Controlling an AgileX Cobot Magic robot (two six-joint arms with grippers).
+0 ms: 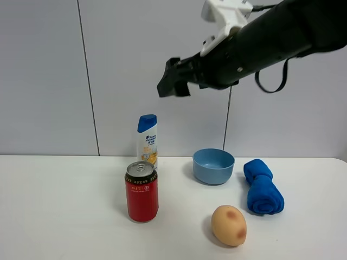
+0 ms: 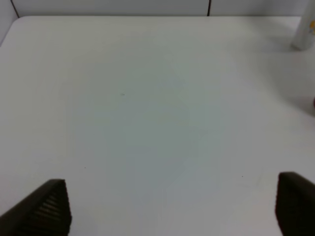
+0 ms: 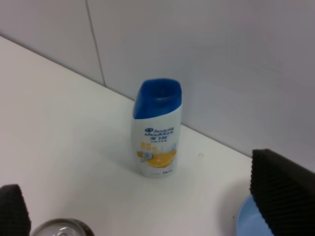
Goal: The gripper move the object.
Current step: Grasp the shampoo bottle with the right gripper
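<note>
The white shampoo bottle (image 1: 147, 140) with a blue cap and orange-yellow label stands upright near the back wall, just behind the red can. It also shows in the right wrist view (image 3: 156, 129). My right gripper (image 1: 173, 77) hangs high in the air above and slightly right of the bottle, apart from it. In the right wrist view the right gripper (image 3: 147, 206) is open and empty, with the bottle between its fingers and well beyond them. My left gripper (image 2: 170, 211) is open and empty over bare table. The bottle's base (image 2: 302, 37) shows at the edge of the left wrist view.
A red soda can (image 1: 141, 192) stands directly in front of the bottle. A blue bowl (image 1: 213, 165) sits to the bottle's right, with a rolled blue towel (image 1: 262, 187) beyond it and a potato (image 1: 229, 225) near the front. The white table (image 1: 59, 206) runs left.
</note>
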